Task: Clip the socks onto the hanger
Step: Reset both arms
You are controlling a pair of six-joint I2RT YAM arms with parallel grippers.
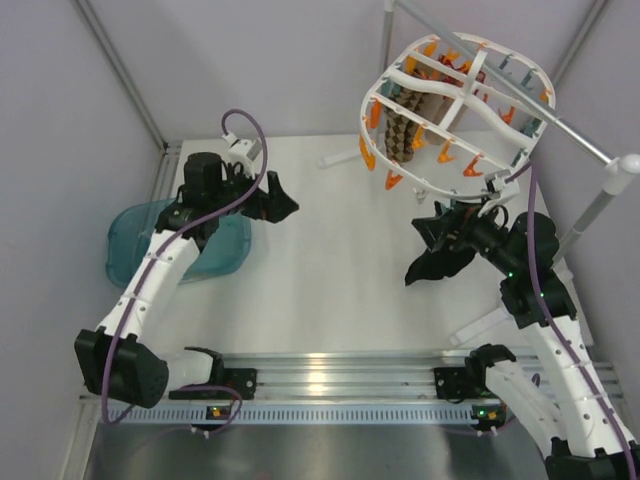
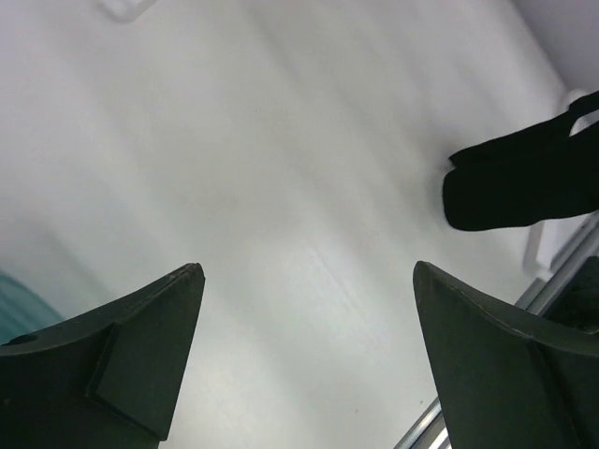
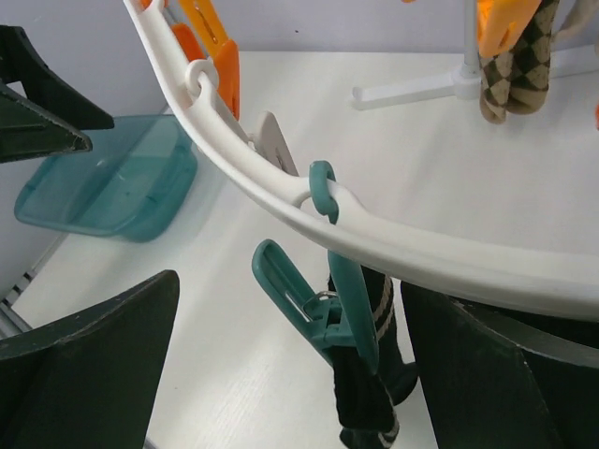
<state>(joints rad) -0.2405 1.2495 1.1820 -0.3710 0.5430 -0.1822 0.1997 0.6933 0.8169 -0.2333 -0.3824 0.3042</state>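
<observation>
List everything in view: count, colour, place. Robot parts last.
hanger: 1, white oval frame with orange and teal clips, hung at back right
black sock: 1 seen, tan-and-white stripes, hanging from a teal clip on the hanger's near rim
brown patterned socks: 2, hanging from an orange clip on the hanger
bin: 1, translucent teal, table's left side
pole stand: 1, grey pole, white base, far right
table: 1, white
left gripper: black, jaws open, over the table beside the bin
right gripper: black, jaws open, under the hanger's rim, facing the clipped sock
</observation>
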